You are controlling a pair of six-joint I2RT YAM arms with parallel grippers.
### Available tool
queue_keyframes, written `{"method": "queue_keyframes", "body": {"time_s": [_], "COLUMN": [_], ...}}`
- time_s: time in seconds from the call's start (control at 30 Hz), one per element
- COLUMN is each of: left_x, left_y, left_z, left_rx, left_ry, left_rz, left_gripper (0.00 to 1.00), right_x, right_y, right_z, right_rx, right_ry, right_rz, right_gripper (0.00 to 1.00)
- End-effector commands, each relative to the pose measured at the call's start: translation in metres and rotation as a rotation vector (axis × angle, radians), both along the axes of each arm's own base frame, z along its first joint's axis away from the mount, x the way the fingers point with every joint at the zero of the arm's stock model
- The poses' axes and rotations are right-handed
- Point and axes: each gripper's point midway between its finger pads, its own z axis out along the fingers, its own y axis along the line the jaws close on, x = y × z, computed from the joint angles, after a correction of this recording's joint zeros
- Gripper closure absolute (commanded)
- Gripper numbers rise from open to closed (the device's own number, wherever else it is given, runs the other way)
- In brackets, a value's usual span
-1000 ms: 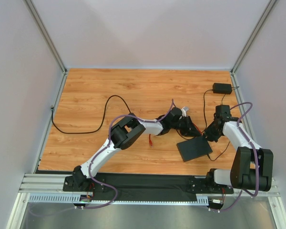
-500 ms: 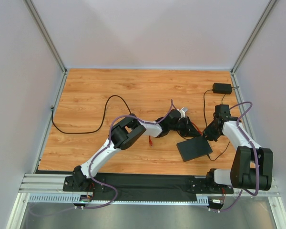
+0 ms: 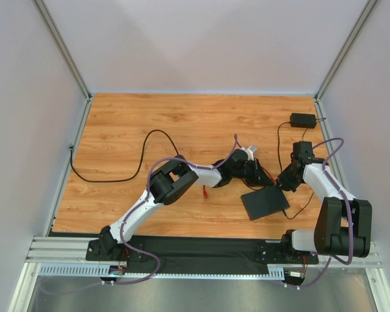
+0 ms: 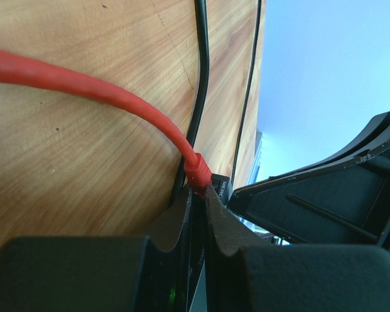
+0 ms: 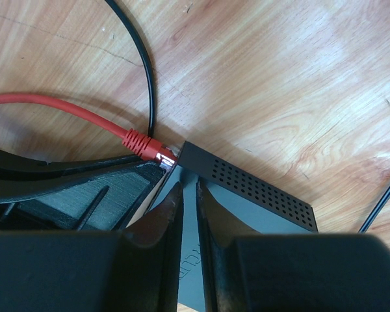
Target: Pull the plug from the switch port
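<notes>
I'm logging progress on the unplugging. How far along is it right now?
Done: the approach. The right gripper is shut, its tips over the top of the switch, apparently steadying it. In hand: the left gripper looks pinched on the red plug at the box's corner. Left: the plug is not yet out. It sits against the switch's edge, so the pull itself remains.

A wooden tabletop (image 3: pixel 182 123) fills the enclosure, with white walls (image 3: pixel 201 45) and an aluminium post (image 3: pixel 62 49) at each far corner. At 2 o'clock lies a small black adapter brick (image 3: pixel 303 120). Toward 9 o'clock, a black cable (image 3: pixel 107 181) loops across the wood.
</notes>
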Motion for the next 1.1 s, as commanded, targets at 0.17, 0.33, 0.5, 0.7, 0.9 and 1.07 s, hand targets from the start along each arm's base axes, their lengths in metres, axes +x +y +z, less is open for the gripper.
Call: {"method": "queue_keyframes", "body": {"time_s": [0.17,0.33,0.5,0.7,0.9,1.07], "left_x": [0.044,0.042,0.038,0.036,0.031,0.029], "left_y": [0.011,0.012,0.011,0.013,0.015,0.009], "left_z": [0.012,0.013,0.003,0.001,-0.002,-0.002], "left_rx": [-0.035,-0.044,-0.041,-0.045,-0.046,-0.024], "left_ry": [-0.091,-0.075,-0.032,-0.001,0.033,0.011], "left_rz": [0.125,0.122,0.112,0.111,0.103,0.085], "left_gripper": [1.0,1.0,1.0,0.65,0.55,0.63], "right_x": [-0.06,-0.06,-0.059,-0.058,-0.058,-0.059], "right_y": [-0.014,-0.014,-0.014,-0.013,-0.011,-0.01], "right_z": [-0.046,-0.046,-0.045,-0.044,-0.044,-0.043], "right_rx": [-0.092,-0.091,-0.093,-0.085,-0.076,-0.072], "right_ry": [0.269,0.274,0.26,0.254,0.25,0.24], "right_rz": [-0.019,-0.02,-0.019,-0.012,-0.009,-0.021], "right_gripper": [0.85,0.85,0.85,0.85,0.85,0.85]}}
